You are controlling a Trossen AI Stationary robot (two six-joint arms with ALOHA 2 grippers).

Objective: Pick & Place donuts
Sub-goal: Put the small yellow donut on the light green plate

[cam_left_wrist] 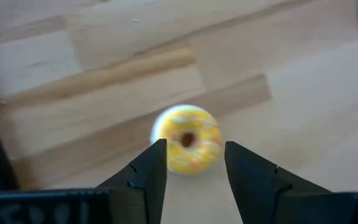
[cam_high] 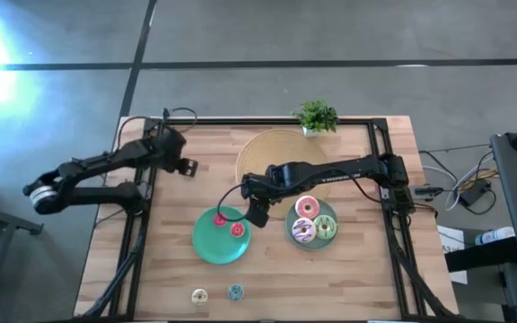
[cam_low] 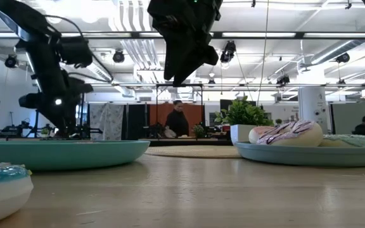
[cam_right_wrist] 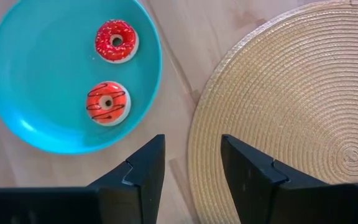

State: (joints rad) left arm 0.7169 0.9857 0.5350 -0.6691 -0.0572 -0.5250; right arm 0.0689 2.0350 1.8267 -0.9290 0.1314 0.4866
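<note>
In the left wrist view a yellow mini donut (cam_left_wrist: 187, 138) lies flat on the wood. My left gripper (cam_left_wrist: 194, 146) is open above it, one fingertip on either side, with no touch showing; it is near the table's far left (cam_high: 185, 167). My right gripper (cam_right_wrist: 191, 140) is open and empty, hovering mid-table (cam_high: 258, 213) between the teal plate (cam_right_wrist: 17, 81) and the tan disc (cam_right_wrist: 303, 99). A red donut (cam_right_wrist: 116, 41) and an orange donut (cam_right_wrist: 108, 102) lie on the teal plate. Pink (cam_high: 307, 207), white-purple (cam_high: 302, 231) and green (cam_high: 327, 226) donuts lie on the grey-blue plate (cam_high: 312, 244).
A cream mini donut (cam_high: 199, 295) and a teal mini donut (cam_high: 235, 292) lie near the table's near edge. A potted plant (cam_high: 317, 117) stands at the far edge behind the tan disc. Black frame rails run along the table's sides. People show in the room beyond.
</note>
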